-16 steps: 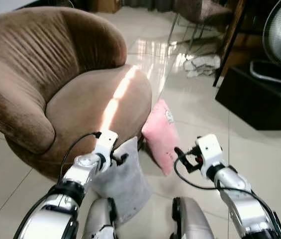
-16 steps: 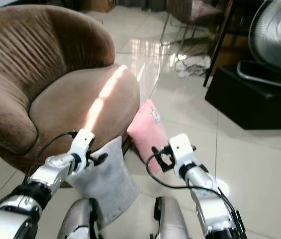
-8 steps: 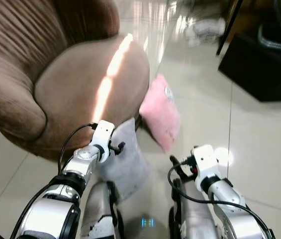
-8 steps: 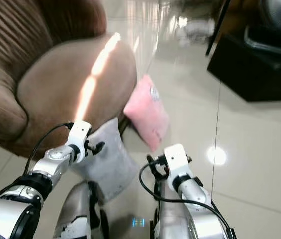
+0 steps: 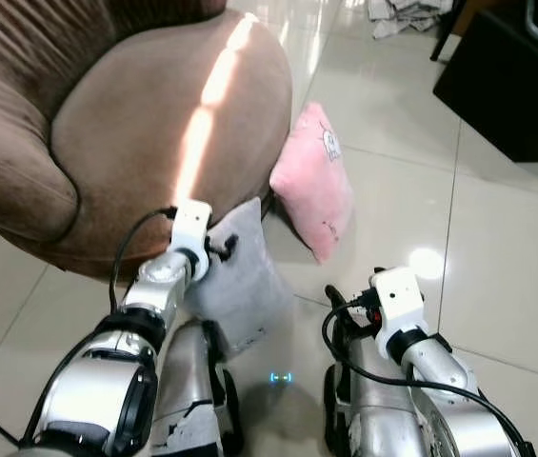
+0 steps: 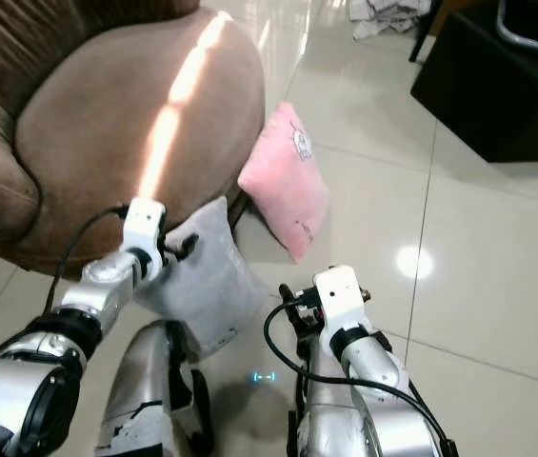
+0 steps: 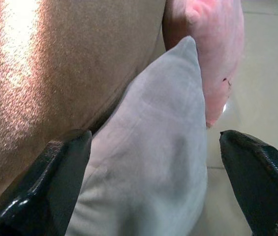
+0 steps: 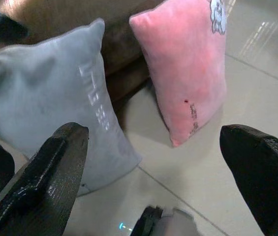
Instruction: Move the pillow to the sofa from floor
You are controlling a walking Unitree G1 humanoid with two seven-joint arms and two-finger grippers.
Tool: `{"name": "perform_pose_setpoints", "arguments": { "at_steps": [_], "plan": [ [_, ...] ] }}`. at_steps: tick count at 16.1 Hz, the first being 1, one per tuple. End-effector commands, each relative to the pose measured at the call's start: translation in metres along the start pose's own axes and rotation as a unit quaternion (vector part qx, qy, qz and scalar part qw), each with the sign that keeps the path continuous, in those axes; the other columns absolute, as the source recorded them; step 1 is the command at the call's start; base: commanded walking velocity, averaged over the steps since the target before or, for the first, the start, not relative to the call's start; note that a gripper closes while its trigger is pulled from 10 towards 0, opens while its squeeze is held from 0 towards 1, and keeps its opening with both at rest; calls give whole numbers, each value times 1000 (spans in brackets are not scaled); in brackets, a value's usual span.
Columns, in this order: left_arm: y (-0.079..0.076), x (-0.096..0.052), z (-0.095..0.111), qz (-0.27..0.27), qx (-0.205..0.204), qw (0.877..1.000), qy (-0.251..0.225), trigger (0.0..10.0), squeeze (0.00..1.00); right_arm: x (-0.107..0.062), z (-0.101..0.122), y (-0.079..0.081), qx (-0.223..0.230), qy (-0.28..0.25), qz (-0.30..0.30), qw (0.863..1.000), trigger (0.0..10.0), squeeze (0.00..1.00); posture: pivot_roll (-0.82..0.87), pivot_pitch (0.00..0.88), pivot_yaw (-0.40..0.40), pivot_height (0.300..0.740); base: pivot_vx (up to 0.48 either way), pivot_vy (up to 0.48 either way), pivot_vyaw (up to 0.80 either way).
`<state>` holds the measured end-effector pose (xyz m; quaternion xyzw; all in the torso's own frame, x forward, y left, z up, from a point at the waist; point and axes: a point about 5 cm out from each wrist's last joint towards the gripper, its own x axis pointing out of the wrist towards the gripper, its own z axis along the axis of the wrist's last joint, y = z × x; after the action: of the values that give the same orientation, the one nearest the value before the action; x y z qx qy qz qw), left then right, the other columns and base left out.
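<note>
Just below the spread left pincer (image 7: pixel 151 182), the grey pillow (image 5: pixel 240 286) is being leaned upright against the sofa (image 5: pixel 135 143); the right pincer (image 8: pixel 153 172), also spread, is being held farther off.

Bright sun streak on sofa (image 5: pixel 154 133), glare on tiled floor (image 5: pixel 426 262).

A home living room: brown sofa (image 5: pixel 107 124), cushions, glossy tiled floor (image 5: pixel 497 248).

Glossy tiled floor (image 5: pixel 497 238) carries a brown sofa (image 5: pixel 145 124). A grey pillow (image 5: pixel 240 286) and a pink pillow (image 5: pixel 314 181) stand on the floor, leaning against the sofa base.
</note>
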<state>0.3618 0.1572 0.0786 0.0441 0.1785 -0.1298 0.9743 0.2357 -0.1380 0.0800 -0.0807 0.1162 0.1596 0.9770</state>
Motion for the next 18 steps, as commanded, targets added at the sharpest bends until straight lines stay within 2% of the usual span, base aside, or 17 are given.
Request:
{"name": "perform_pose_setpoints", "arguments": {
  "at_steps": [1,3,5,6,7,9,10,12,13,15,17,18],
  "plan": [
    [6,-4,-12,4,-8,1000,17,10000,0,-3,-8,5,2,22,5,1000,10000,0,-100,310,42,511,0,0,0],
    [10,-5,-11,6,-11,1000,15,10000,0,-1,-7,6,-3,16,5,1000,10000,0,-105,301,61,501,0,0,0],
    [11,-3,-1,-6,-32,999,-4,10000,0,2,2,4,-4,4,7,1000,10000,0,-122,299,76,501,0,0,0],
    [9,-1,7,-24,-54,998,-20,10000,1000,-1,2,-1,-5,2,3,1000,10000,0,-114,297,83,501,0,0,0],
    [4,1,17,-59,-80,994,-36,10000,1000,-4,1,-7,-4,1,-5,1000,10000,0,-114,291,88,501,0,0,0],
    [2,3,26,-81,-77,993,-39,10000,1000,-4,0,-9,-4,3,-8,1000,10000,0,-114,293,91,501,0,0,0],
    [5,3,32,-81,-80,992,-46,10000,1000,-4,1,-9,-5,3,-5,1000,10000,0,-113,294,94,501,0,0,0],
    [14,1,52,-95,-129,983,-92,10000,1000,-3,2,-6,-7,-2,3,1000,10000,0,-111,290,101,501,0,0,0],
    [15,1,52,-94,-119,984,-90,10000,1000,-2,2,-5,-8,-2,4,1000,10000,0,-110,284,102,501,0,0,0],
    [22,0,44,-45,8,998,-48,10000,1000,-1,2,-4,-11,-3,4,1000,10000,0,-108,281,102,501,0,0,0],
    [22,0,42,-26,66,997,-40,10000,1000,1,3,-2,-17,-5,7,1000,10000,0,-108,292,97,501,0,0,0],
    [19,1,37,-27,74,996,-31,10000,1000,1,3,-2,-18,-5,9,1000,10000,0,-106,300,93,501,0,0,0]
  ]
}}
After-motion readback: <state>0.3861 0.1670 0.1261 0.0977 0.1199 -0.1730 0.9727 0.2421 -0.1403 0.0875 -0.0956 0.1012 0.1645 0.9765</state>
